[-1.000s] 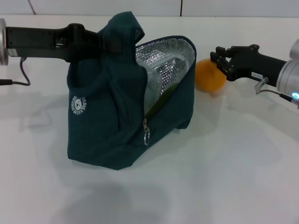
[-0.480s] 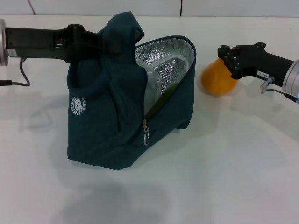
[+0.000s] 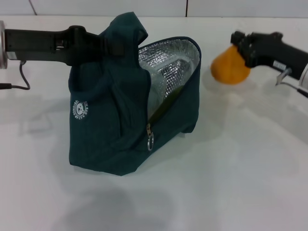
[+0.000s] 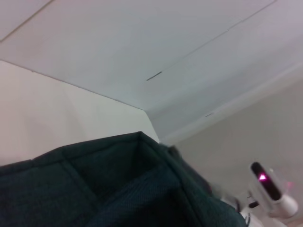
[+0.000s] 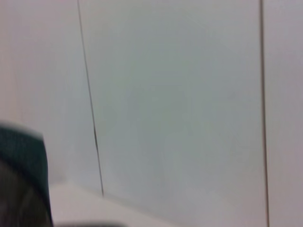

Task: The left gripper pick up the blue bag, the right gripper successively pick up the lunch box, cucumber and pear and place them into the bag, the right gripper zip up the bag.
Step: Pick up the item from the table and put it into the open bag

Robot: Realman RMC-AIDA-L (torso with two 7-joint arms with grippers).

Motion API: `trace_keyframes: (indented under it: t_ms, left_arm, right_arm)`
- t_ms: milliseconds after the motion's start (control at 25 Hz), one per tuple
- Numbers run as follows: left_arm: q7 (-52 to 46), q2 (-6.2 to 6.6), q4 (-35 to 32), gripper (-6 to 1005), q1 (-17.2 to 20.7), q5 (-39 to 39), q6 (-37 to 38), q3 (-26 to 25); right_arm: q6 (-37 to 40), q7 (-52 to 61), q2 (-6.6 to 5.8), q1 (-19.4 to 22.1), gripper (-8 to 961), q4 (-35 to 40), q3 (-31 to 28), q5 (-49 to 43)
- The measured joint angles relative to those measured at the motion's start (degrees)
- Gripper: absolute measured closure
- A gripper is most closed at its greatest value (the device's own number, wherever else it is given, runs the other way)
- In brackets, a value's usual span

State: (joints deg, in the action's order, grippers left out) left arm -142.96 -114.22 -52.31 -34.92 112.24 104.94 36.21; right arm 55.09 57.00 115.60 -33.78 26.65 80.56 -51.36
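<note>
The bag (image 3: 120,115) is seen standing on the white surface (image 3: 231,183), nearest the camera and left of centre, its ring zip pull (image 3: 151,141) hanging at the near front and a round white logo (image 3: 81,109) shown on its left side. The mouth is held open toward the right, exposing the silver lining (image 3: 168,62). Inside, a strip of the cucumber (image 3: 169,102) is made out low down; a clear curved shape above it may be the lunch box, though this cannot be told for certain. The left gripper (image 3: 113,45) reaches in from the left at the bag's top; its fingers are hidden in the fabric, so their state cannot be told. Farther right, the pear (image 3: 229,67) is gripped at its upper right by the closed fingers of the right gripper (image 3: 239,47), raised clear of the surface, right of the bag's mouth.
</note>
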Motion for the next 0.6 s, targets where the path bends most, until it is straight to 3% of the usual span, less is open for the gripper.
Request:
trace_keyframes:
  t_ms: [320,600]
  left_arm:
    - [0.0,0.19,0.2,874,0.1,0.0,0.0,0.0]
    - [0.0,0.22,0.2,872,0.0,0.0,-0.1,0.0]
  right_arm:
    - [6.0,8.3,-0.24,2.7,923,9.6,-0.2,1.9]
    - [13.0,15.6,-0.18,-1.1,923,11.0,1.3,1.5]
